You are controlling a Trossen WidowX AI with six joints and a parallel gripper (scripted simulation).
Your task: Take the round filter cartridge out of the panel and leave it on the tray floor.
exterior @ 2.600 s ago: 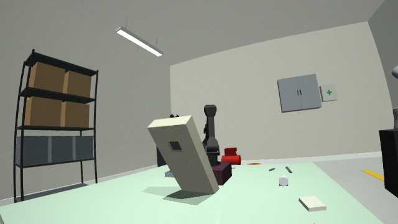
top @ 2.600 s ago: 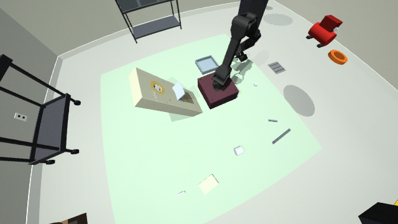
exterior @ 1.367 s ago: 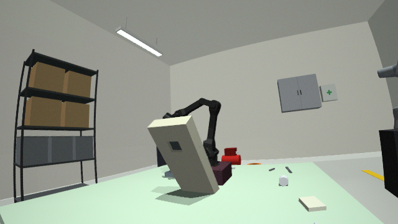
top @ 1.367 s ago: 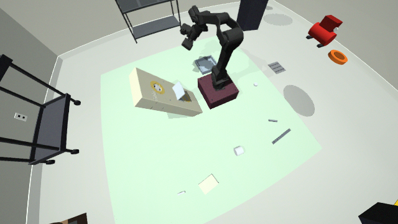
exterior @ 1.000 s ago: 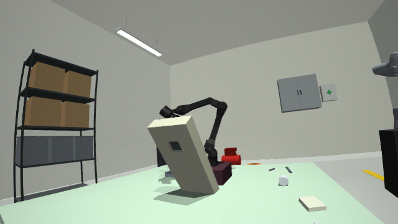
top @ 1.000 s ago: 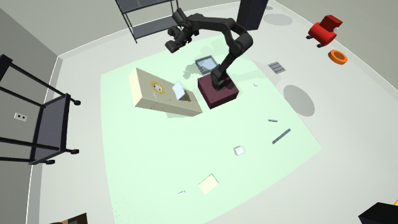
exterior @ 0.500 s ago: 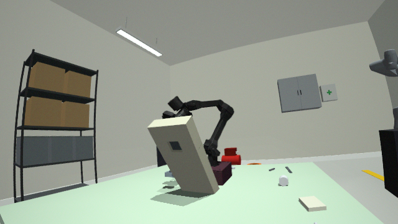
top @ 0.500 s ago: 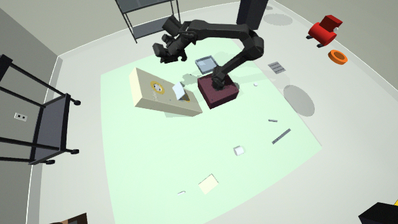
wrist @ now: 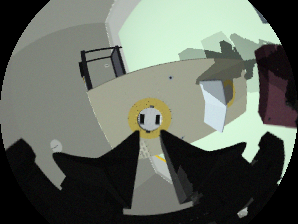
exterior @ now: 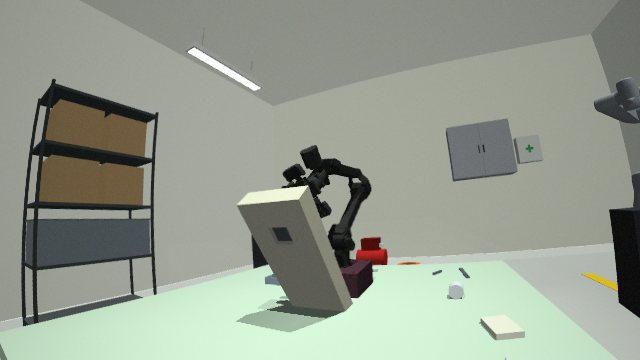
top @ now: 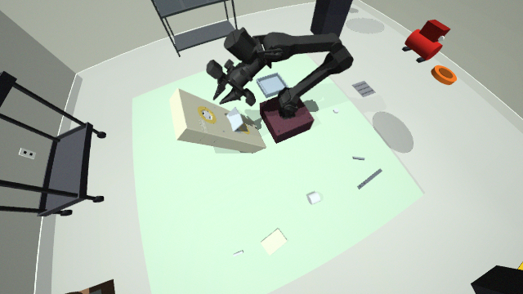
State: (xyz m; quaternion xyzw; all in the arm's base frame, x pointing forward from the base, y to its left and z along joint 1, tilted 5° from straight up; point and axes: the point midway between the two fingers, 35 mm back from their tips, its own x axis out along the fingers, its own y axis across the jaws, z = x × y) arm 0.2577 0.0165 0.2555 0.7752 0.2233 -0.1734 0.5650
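Note:
The cream service panel (top: 216, 138) (exterior: 300, 250) (wrist: 109, 106) leans tilted on the green mat. The round white filter cartridge (top: 207, 114) (wrist: 149, 119) sits flush in it inside a yellow ring, with two dark slots on its face. My gripper (top: 221, 100) (wrist: 149, 133) hovers just above the panel face, close to the cartridge and pointing at it. Its fingers stand a little apart with nothing between them. In the exterior view the panel hides the fingers. The blue-grey tray (top: 271, 85) lies behind the arm, beside the maroon robot base (top: 290, 122) (exterior: 359, 280).
A pale flap (top: 234, 119) (wrist: 216, 106) stands open on the panel to the right of the cartridge. A white cylinder (top: 313, 198), a cream block (top: 274, 241) and grey bars (top: 369, 179) lie on the mat. A dark cart (top: 65, 167) stands on the left.

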